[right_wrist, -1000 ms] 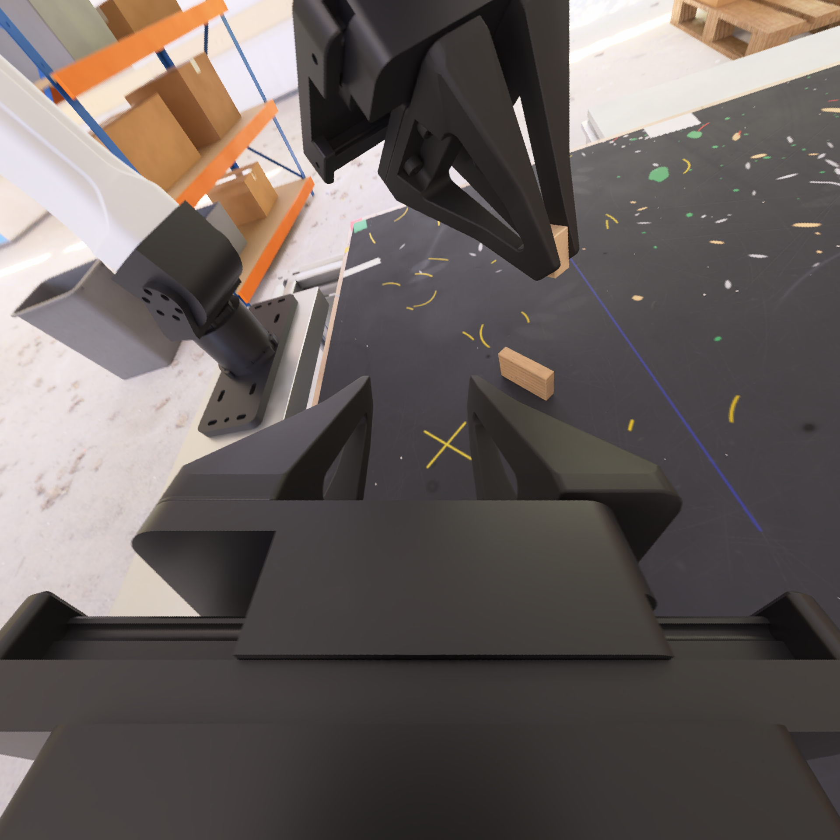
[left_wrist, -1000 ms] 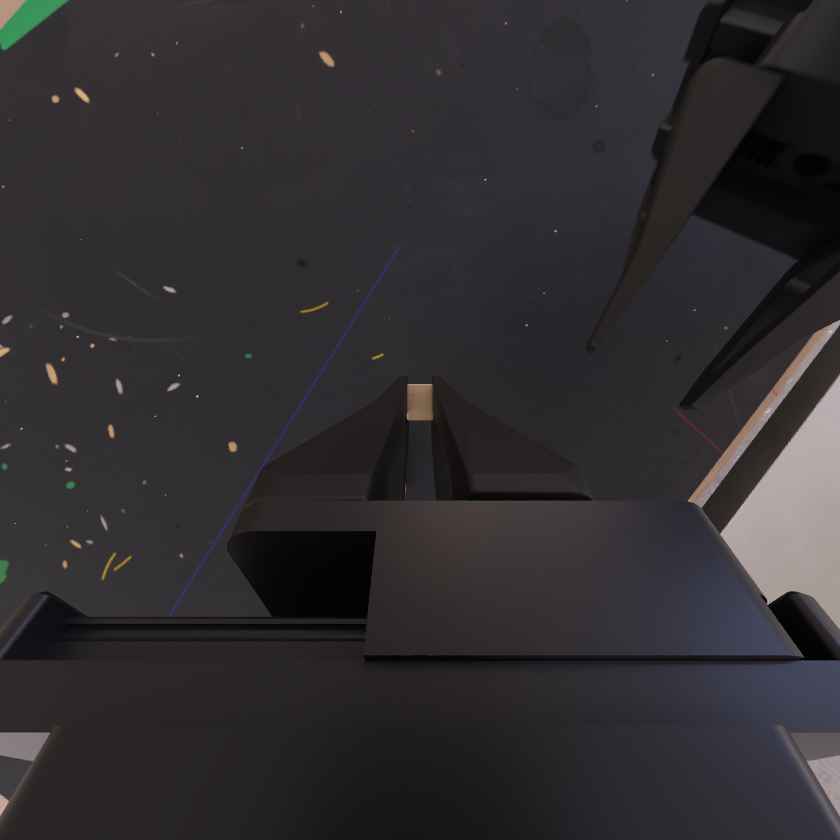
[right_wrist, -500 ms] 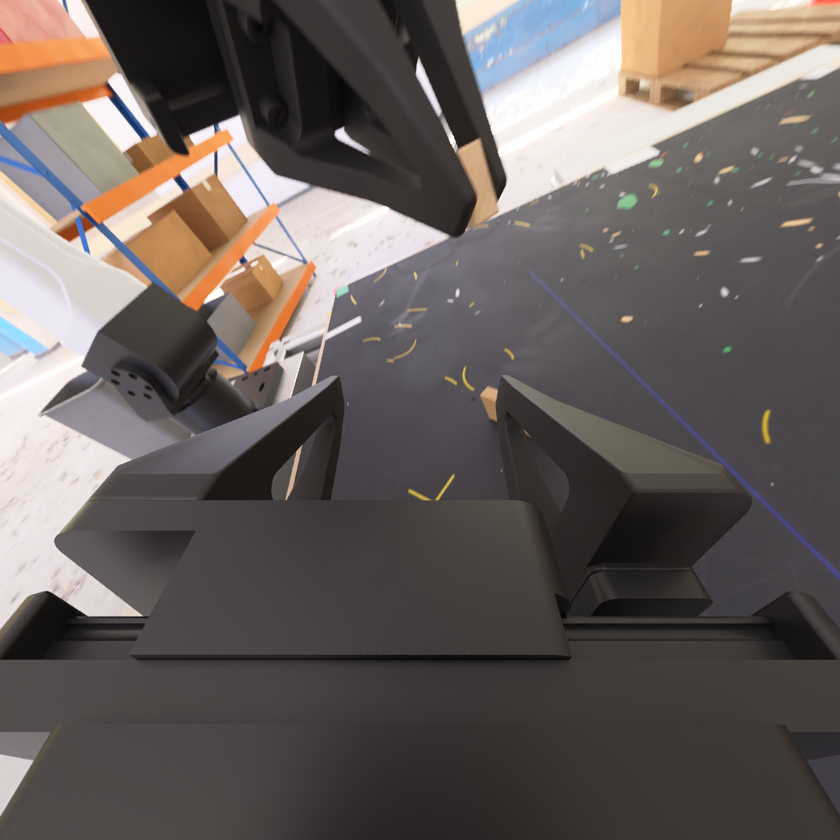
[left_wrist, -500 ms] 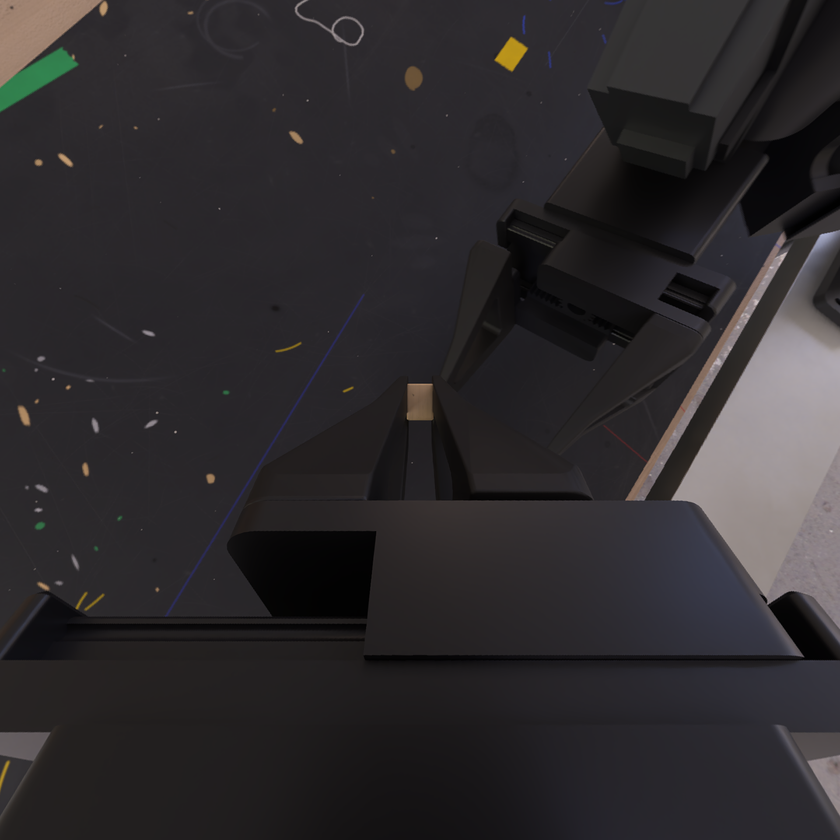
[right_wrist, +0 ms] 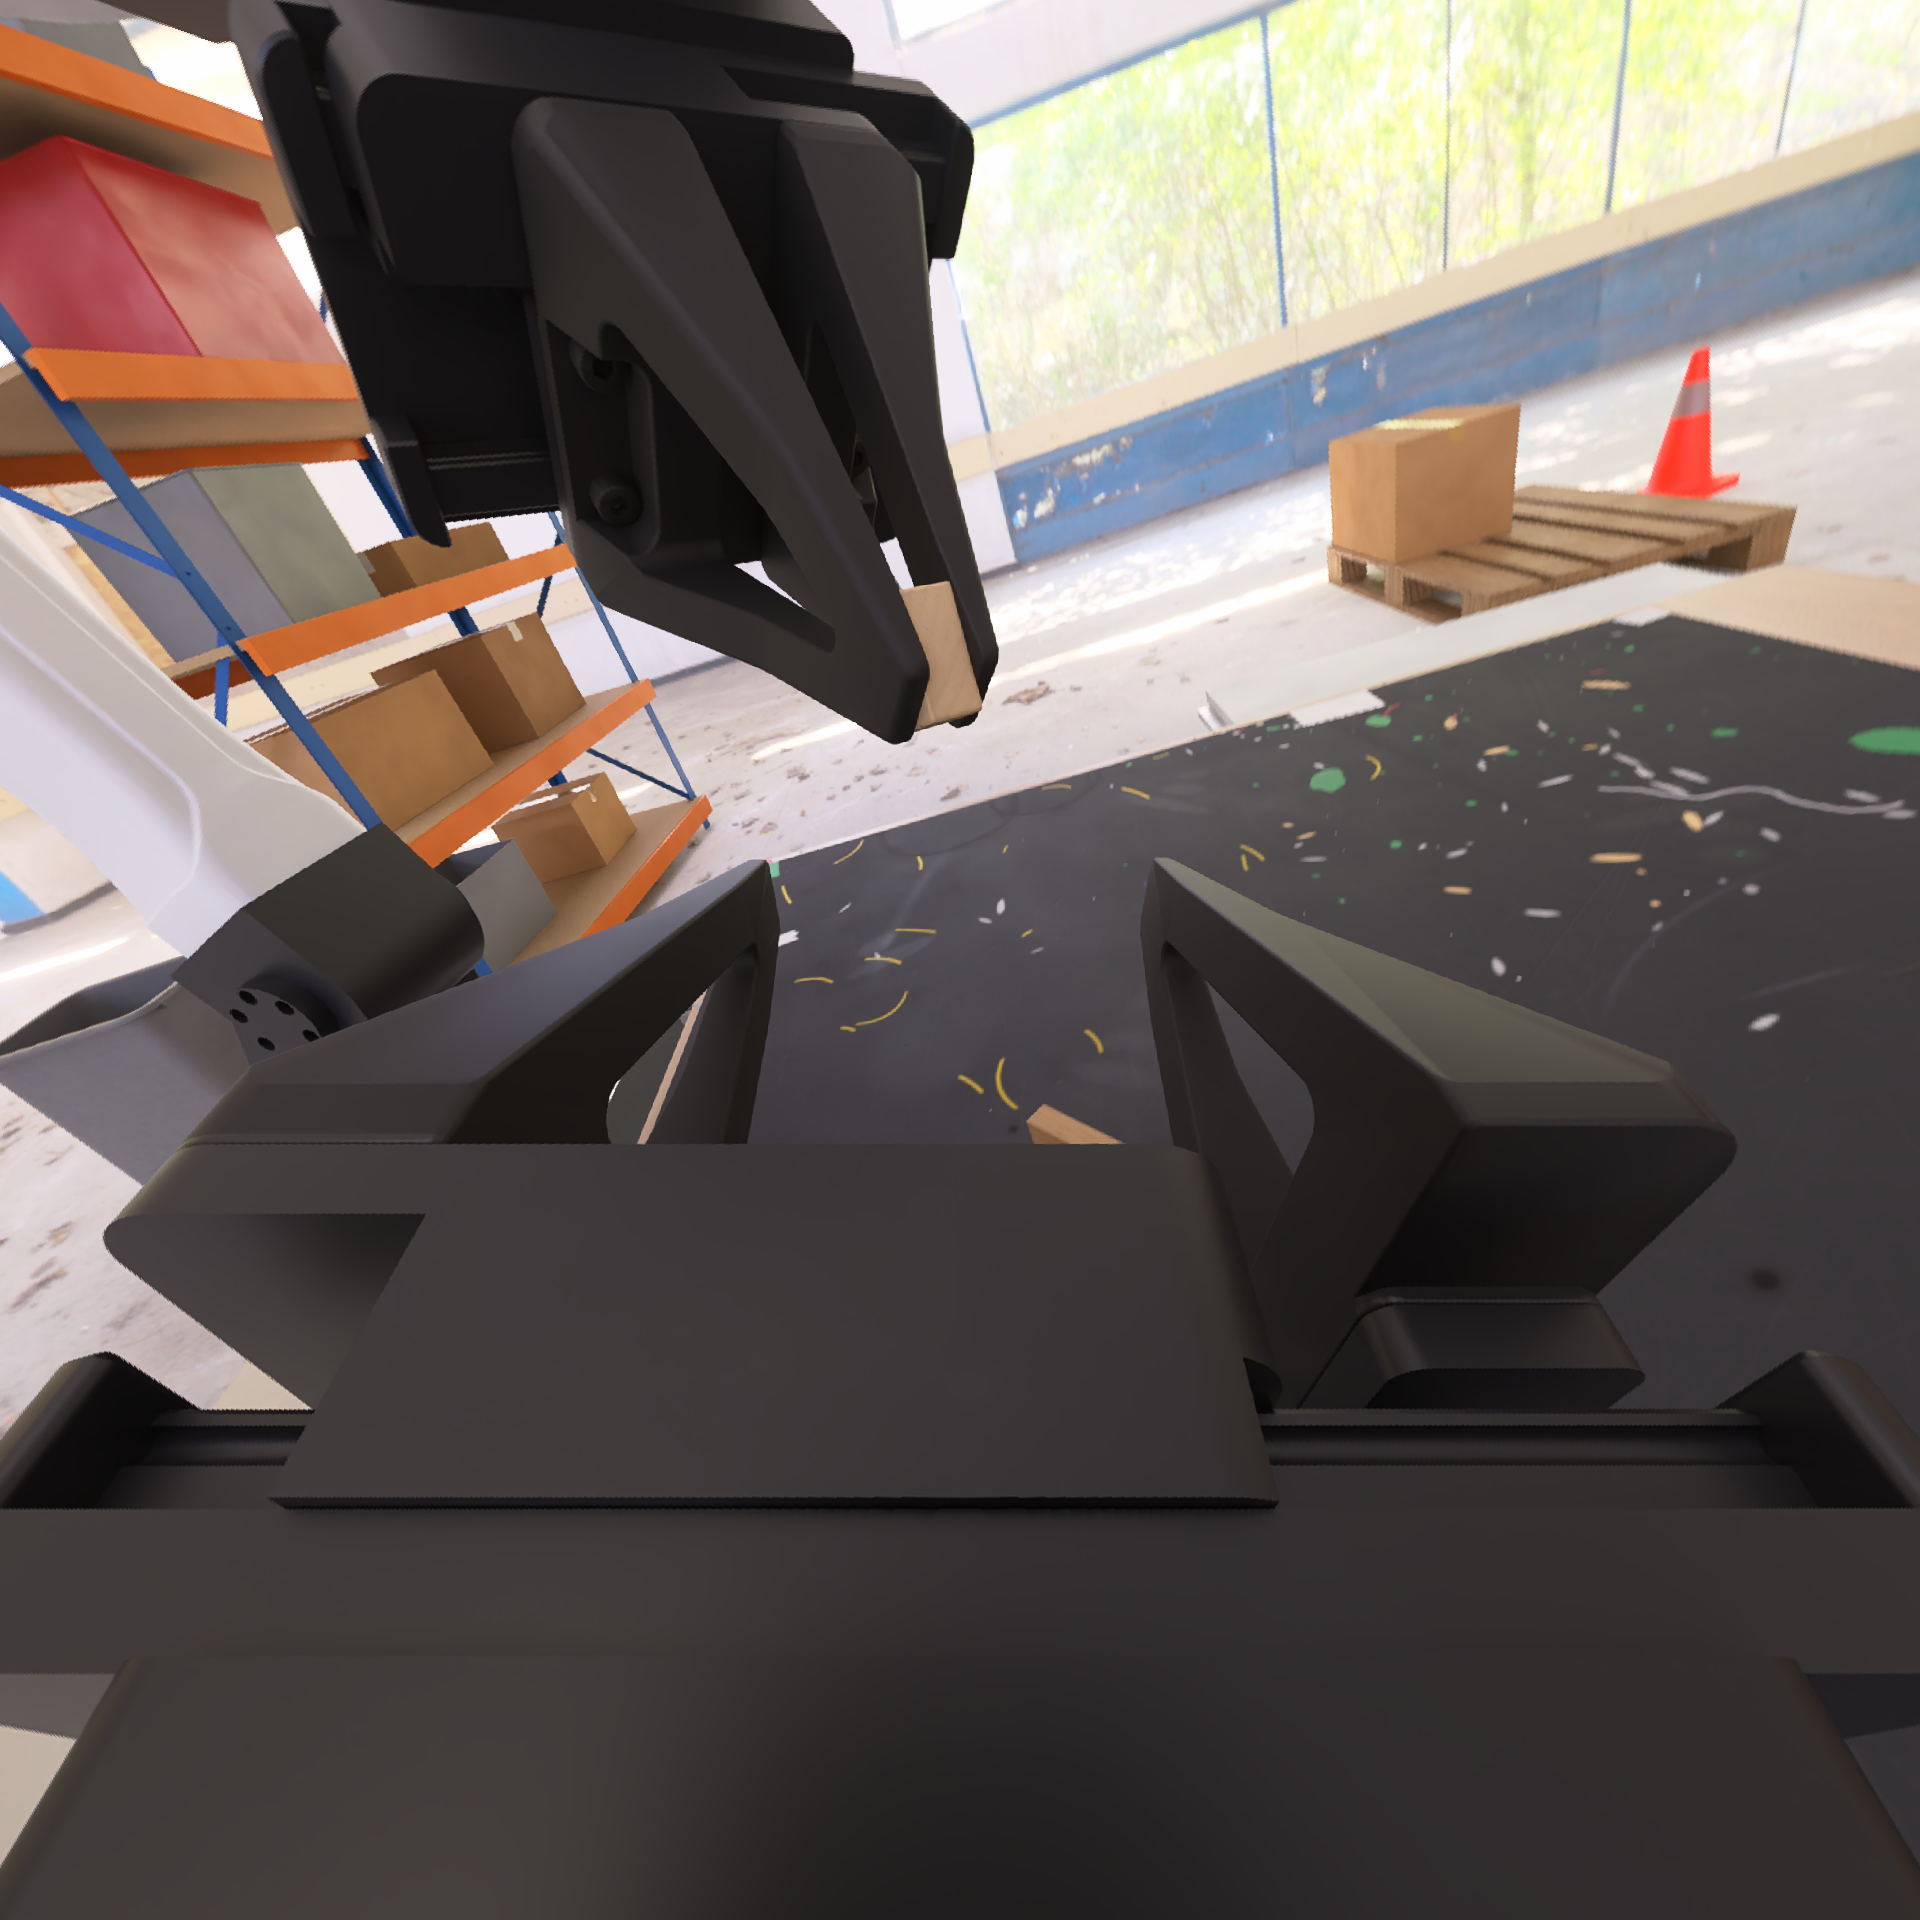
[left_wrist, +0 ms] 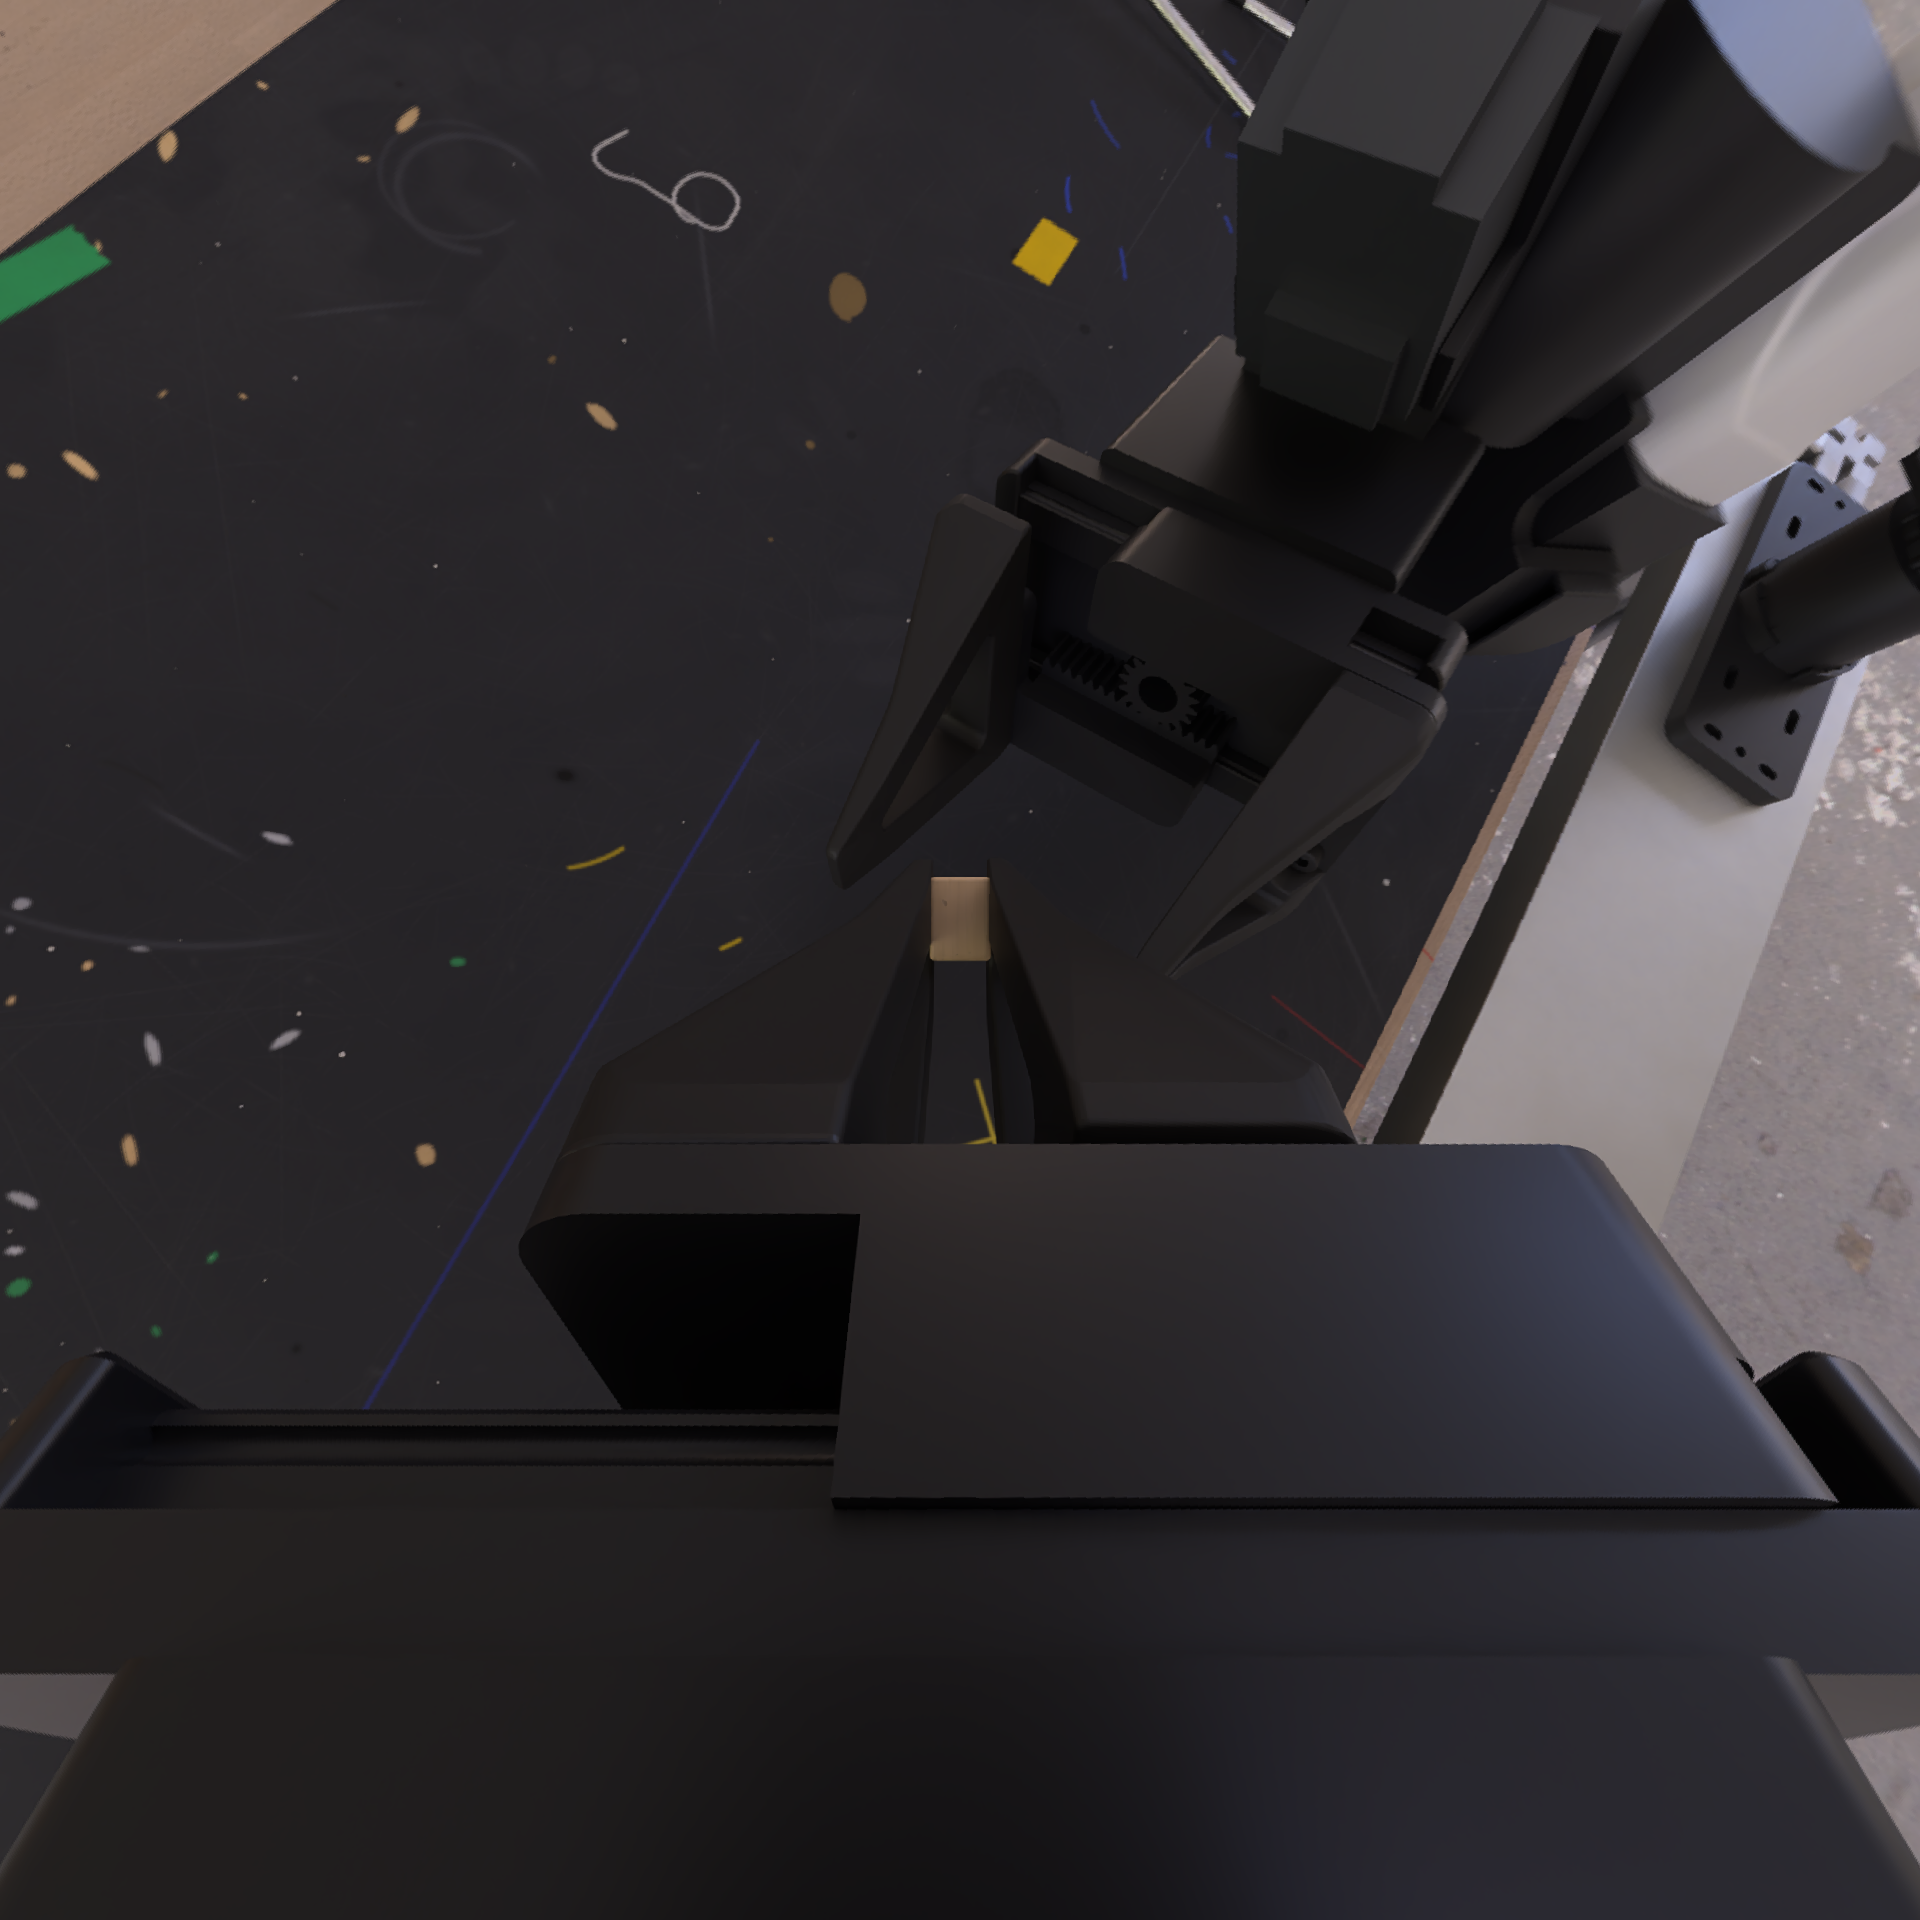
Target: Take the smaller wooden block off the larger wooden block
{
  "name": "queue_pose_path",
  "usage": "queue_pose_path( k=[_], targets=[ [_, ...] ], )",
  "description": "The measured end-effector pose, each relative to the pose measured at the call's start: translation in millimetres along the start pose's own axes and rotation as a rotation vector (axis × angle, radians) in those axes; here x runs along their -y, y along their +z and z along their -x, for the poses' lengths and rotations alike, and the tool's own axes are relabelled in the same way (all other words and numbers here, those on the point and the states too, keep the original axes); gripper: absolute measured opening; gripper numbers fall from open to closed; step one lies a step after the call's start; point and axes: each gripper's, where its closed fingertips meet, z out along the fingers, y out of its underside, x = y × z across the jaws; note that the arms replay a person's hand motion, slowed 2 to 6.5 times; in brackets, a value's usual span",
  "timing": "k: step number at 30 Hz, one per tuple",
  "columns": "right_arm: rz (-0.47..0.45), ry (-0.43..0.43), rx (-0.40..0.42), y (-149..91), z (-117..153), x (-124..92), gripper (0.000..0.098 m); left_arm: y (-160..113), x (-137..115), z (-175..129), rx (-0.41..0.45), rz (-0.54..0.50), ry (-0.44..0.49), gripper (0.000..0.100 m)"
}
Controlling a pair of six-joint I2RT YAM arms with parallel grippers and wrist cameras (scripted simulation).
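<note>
My left gripper [left_wrist: 960, 883] is shut on the smaller wooden block [left_wrist: 959, 917], a pale tan piece held between its fingertips well above the dark mat. The right wrist view shows the same gripper [right_wrist: 940, 707] and block [right_wrist: 943, 655] high at the upper left. The larger wooden block [right_wrist: 1070, 1127] lies on the mat; only its top corner shows above my right gripper's body. My right gripper [right_wrist: 961, 904] is open and empty, low over the mat. It also appears in the left wrist view [left_wrist: 1013, 914], just beyond the held block.
The dark speckled mat [left_wrist: 416, 675] covers the table, with its wooden edge [left_wrist: 1475, 883] to the right. A black arm mounting plate [left_wrist: 1766, 665] sits off the edge. Orange shelving with boxes [right_wrist: 436, 686], a pallet with a box [right_wrist: 1538, 520] and a traffic cone [right_wrist: 1688, 426] stand beyond.
My left gripper has risen further with the small block. My right gripper has opened wider and tilted up, so the larger block has slid almost out of its view.
</note>
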Motion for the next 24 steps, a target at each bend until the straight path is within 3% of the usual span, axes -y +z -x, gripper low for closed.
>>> queue_pose_path(
  k=[8,24],
  targets=[
    [-0.066,-0.093,0.027,-3.4,-1.7,12.3,0.0589,-6.0,10.2,-7.7,-0.047,-0.022,-0.010,0.008],
    [-0.114,-0.361,0.037,-10.8,5.0,40.4,0.0544,-11.9,22.2,-25.4,-0.180,-0.052,-0.049,0.008]
  ],
)
